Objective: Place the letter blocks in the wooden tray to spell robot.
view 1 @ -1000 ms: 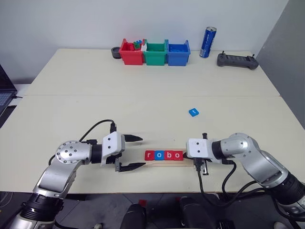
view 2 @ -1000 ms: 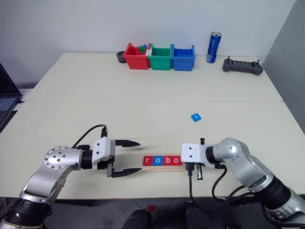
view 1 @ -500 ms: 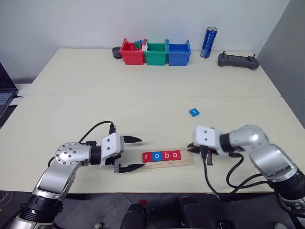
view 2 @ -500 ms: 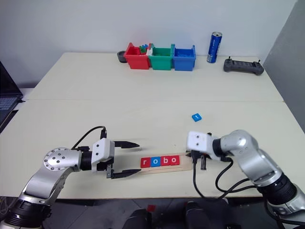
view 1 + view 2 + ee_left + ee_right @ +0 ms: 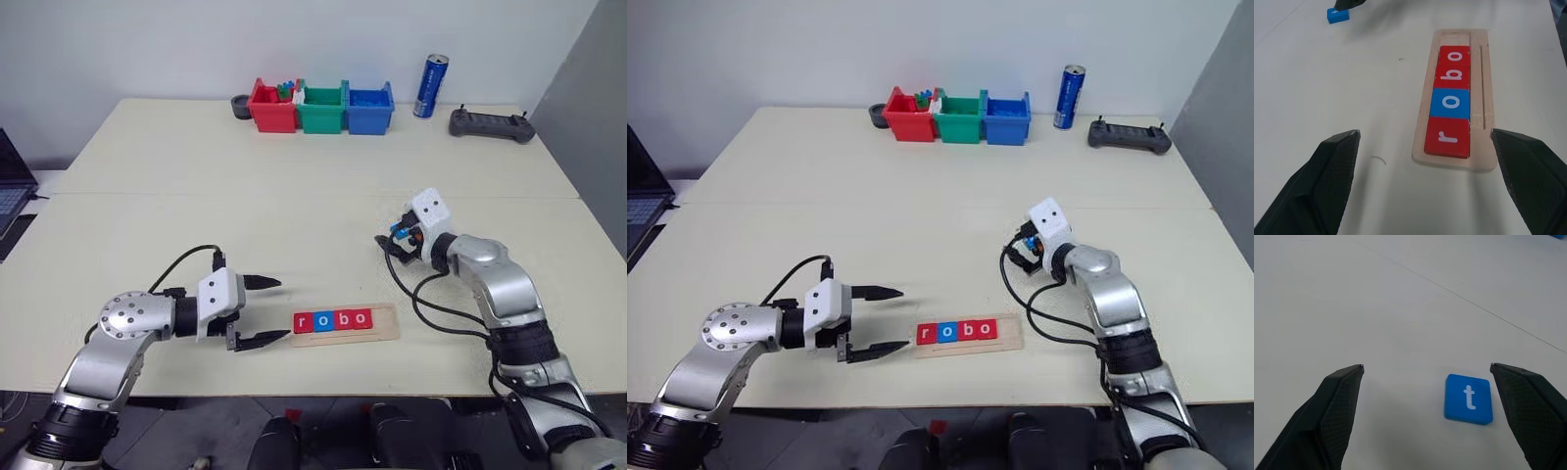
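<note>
Right wrist view has the blue t block [image 5: 1468, 399] lying flat on the table [image 5: 1400, 308], between the two spread fingers [image 5: 1334, 411] of the right gripper [image 5: 1426, 366] but nearer one of them, touched by neither. That gripper stands wide open and holds nothing. From the head camera, the right gripper [image 5: 395, 240] hangs over the table on the robot's right, well apart from the tray [image 5: 385, 323], which lies near the front edge. Four blocks sit in the tray's groove, side by side and touching: a red r [image 5: 1447, 137], a blue o [image 5: 1450, 103], a red b [image 5: 1453, 76] and a red o [image 5: 1454, 55], reading "robo". One bare slot remains at the tray's right end. The left gripper [image 5: 269, 309] hovers just beside the tray's left end, its fingers [image 5: 1327, 181] spread wide and empty, pointing toward the r. At the far edge of the table stand three bins, red [image 5: 270, 110], green [image 5: 320, 110] and blue [image 5: 368, 108], in a row, with a blue can [image 5: 429, 86] and a dark controller [image 5: 492, 124] to their right.
</note>
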Robot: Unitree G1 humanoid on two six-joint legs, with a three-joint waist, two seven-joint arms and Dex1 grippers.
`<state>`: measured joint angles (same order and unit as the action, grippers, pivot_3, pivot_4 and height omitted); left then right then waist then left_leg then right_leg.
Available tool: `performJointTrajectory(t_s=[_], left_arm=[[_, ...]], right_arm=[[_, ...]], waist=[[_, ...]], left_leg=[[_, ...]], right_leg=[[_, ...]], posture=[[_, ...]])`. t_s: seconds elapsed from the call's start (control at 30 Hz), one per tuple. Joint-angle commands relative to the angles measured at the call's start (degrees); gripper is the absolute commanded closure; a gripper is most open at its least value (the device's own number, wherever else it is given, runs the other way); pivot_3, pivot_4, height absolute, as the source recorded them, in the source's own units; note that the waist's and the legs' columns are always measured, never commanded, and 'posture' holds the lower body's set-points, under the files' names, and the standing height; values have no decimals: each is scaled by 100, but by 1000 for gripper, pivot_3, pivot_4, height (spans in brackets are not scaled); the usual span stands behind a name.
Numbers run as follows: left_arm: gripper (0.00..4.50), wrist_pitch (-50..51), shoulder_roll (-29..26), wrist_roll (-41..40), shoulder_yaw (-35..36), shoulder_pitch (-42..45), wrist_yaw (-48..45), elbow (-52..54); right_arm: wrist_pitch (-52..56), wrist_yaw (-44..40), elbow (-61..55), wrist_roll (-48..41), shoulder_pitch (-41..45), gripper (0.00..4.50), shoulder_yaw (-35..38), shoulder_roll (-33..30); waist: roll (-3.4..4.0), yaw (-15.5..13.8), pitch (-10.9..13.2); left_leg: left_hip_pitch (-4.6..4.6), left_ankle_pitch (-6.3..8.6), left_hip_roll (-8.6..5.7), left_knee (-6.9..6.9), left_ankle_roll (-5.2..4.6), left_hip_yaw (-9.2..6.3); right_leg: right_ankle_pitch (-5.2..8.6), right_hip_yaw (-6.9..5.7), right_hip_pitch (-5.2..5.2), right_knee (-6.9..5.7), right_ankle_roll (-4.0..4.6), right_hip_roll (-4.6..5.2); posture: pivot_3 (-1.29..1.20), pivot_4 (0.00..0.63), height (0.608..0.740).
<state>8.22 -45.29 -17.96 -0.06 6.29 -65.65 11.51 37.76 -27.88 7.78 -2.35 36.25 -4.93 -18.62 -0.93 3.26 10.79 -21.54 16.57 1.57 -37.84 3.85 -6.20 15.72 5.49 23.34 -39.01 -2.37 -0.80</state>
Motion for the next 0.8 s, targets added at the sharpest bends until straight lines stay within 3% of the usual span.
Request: performJointTrajectory(t_s=[0.03, 0.27, 0.37, 0.6, 0.8], left_arm=[[0, 161, -57, -155, 105, 30, 73, 369], [0, 681, -263, -407, 194, -122, -38, 867], [0, 752, -385, -436, 200, -228, -80, 984], [0, 761, -556, -391, 37, -132, -308, 882], [0, 676, -521, -345, -47, 136, -480, 537]], right_arm=[[-364, 132, 635, -20, 260, 52, 133, 100], [-439, 183, 1521, -63, 420, 52, 186, 140], [-375, 223, 1537, -144, 380, 625, 257, 155], [-323, 554, 1486, -180, 286, 2987, 441, 254], [-74, 595, 654, -232, 9, 3056, 467, 207]], waist=[[0, 5, 0], [1, 47, 0], [2, 43, -1], [2, 44, -1], [2, 20, -1]], left_leg=[[-1, 0, 0, 2, 0, 1], [3, 0, 1, 3, -1, 0], [6, 0, 1, 3, -1, 0], [8, 0, 1, 2, -1, 0], [5, 0, 1, 2, -1, 0]], right_leg=[[0, 1, 2, 0, 0, 0], [0, 1, 2, -6, 0, -1], [0, 1, 0, -6, 0, -2], [0, 1, -3, -5, 0, -3], [0, 1, -3, -2, 0, -3]], posture=[[0, 150, 740], [0, 150, 740], [0, 150, 740], [0, 150, 740], [0, 150, 740]])
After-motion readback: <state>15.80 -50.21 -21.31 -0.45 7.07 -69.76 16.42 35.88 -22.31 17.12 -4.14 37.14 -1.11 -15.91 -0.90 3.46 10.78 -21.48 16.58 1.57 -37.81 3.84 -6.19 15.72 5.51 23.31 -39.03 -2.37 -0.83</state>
